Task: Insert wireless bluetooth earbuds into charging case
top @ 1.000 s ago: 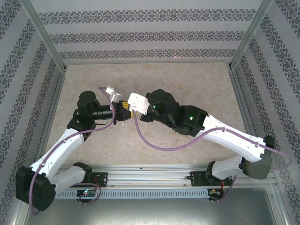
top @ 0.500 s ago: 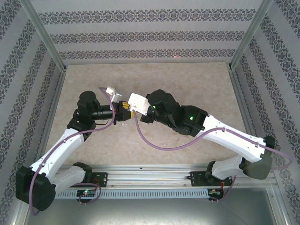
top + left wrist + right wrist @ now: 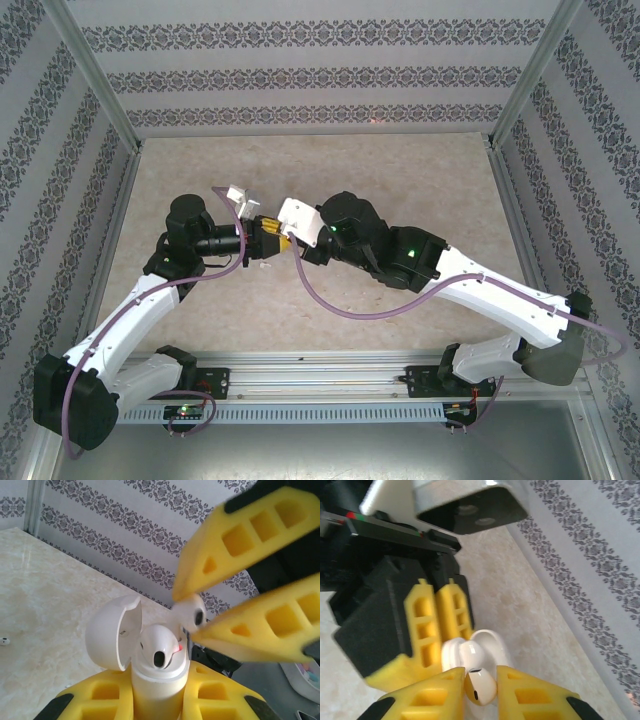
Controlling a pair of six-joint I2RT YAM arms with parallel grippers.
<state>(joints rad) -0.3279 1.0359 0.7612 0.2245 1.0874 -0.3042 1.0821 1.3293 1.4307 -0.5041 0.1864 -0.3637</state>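
Note:
My left gripper point(image 3: 160, 674) point(image 3: 256, 233) is shut on the white charging case point(image 3: 159, 685), held upright with its lid point(image 3: 111, 632) swung open to the left. One earbud point(image 3: 161, 647) sits in the case, next to a small red light. My right gripper point(image 3: 481, 672) point(image 3: 278, 238) faces it from the right with the other earbud point(image 3: 481, 687) point(image 3: 190, 611) between its yellow fingertips, just above and right of the case mouth. In the right wrist view the case point(image 3: 457, 652) sits just beyond that earbud, against the left gripper's fingers point(image 3: 437, 620).
Both grippers meet in mid-air over the beige marble-patterned table point(image 3: 400, 180), left of centre. A tiny white piece point(image 3: 4, 641) lies on the table far left in the left wrist view. Patterned walls point(image 3: 320, 75) enclose the table on three sides.
The right wrist has shifted slightly right and toward the near edge, away from the case. The left arm and the case have not moved.

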